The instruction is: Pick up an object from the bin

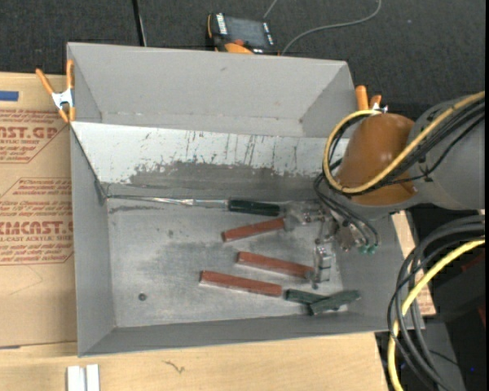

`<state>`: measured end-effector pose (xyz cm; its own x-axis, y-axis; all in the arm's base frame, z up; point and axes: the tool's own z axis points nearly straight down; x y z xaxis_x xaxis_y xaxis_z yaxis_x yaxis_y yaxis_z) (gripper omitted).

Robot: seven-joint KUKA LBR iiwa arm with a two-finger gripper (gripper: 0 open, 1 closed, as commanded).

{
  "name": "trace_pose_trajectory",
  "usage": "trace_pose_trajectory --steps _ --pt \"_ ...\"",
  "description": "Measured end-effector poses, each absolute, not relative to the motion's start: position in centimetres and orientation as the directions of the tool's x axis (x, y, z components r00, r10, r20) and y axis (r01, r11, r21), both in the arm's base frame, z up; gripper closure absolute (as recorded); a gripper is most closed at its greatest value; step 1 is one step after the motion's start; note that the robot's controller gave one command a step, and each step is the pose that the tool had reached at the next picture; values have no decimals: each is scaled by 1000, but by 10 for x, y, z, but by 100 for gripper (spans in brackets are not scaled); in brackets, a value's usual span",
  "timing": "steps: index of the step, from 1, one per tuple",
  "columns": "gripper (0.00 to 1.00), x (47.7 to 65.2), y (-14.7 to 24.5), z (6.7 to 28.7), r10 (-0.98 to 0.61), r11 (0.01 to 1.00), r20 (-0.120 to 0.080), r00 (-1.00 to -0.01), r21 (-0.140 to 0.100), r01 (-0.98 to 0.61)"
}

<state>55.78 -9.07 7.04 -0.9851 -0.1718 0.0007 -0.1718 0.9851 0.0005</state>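
My gripper hangs low at the bin's right side, just past the right end of a red-brown flat bar. A second red-brown bar lies tilted a little further back, its right end close to the gripper's left. Nearer the front lies a third red-brown bar, and a dark green handle-shaped piece rests in front of the gripper by the front right corner. Nothing shows held in the gripper.
A long thin metal tool with a dark green handle lies along the foot of the back wall. The left half of the floor is bare metal. The arm's orange cover and cables overhang the right wall.
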Motion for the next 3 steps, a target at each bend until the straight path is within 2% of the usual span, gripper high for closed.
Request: trace_pose_trajectory --steps 1,2,3 --pt "0 504 -32 70 -312 950 -3 -950 2 -312" --pt "100 504 -34 70 -309 951 -1 -951 0 -309" --pt "100 519 -15 219 -323 946 -7 -946 -2 -323"
